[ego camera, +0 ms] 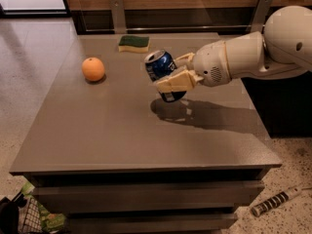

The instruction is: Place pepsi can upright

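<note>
The tool [168, 73] reaches in from the right, its cream fingers [176, 81] pinching the pepsi can [159, 65] around its middle. The can is dark blue, tilted, with its silver top facing up and to the left. It hangs above the bench [122, 130], its shadow just below. An orange [93, 68] sits well to the left, and a sponge [134, 43] near the far edge.
</note>
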Robot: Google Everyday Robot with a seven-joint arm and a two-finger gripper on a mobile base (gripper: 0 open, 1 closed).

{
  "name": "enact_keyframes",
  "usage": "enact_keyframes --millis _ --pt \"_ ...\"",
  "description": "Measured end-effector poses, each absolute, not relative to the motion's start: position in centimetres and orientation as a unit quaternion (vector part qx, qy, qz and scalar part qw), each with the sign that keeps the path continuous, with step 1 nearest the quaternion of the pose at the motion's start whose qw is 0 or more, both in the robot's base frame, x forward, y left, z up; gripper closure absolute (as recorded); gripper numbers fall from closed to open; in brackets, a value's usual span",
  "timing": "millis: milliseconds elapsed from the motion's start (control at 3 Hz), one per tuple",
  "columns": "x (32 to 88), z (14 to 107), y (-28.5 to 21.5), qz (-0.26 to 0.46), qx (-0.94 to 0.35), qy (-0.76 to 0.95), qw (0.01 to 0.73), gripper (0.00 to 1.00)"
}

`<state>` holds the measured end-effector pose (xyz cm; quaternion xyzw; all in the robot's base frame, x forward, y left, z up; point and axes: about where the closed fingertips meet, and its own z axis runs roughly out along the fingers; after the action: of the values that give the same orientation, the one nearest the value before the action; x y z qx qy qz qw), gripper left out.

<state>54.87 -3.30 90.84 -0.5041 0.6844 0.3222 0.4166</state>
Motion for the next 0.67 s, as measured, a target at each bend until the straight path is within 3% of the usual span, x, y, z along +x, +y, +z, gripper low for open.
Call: enact_keyframes --millis 667 --pt "52.5 89.6 -2.5 0.362 -0.49 0.662 0.437 1.0"
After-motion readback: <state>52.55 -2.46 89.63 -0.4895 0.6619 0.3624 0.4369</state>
